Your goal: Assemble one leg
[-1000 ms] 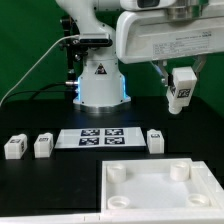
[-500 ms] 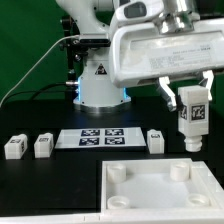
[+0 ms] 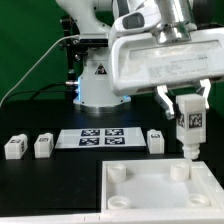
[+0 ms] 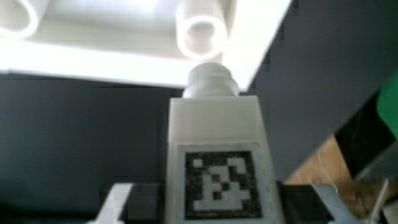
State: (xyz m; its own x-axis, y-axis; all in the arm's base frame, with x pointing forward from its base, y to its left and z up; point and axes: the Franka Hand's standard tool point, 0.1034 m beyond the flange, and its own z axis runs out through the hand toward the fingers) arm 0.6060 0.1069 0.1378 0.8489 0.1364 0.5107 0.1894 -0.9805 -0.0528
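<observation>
— Where is the leg (image 3: 188, 128)?

— It is over the panel (image 3: 150, 200), above the far corner on the exterior view's right. It hangs upright. Its tag faces the exterior camera, and its round peg (image 3: 186, 152) points down at the panel.

— Is the peg seated in the panel?

— No. In the wrist view the peg tip is apart from the corner socket (image 4: 203, 35), roughly in line with it.

— And the gripper (image 3: 188, 106)?

— Its jaws are closed on the upper part of the leg, one finger on each side. They are spread only as wide as the block itself.

— What else lies around the panel?

— The marker board (image 3: 100, 137) lies flat just beyond the panel's far edge. A spare block (image 3: 155, 139) lies between the board and the leg, also just past that edge. A second block (image 3: 42, 145) and a third block (image 3: 13, 147) sit well off the panel's far corner on the exterior view's left. The robot base (image 3: 100, 85) stands farther behind the panel, past the marker board.
</observation>
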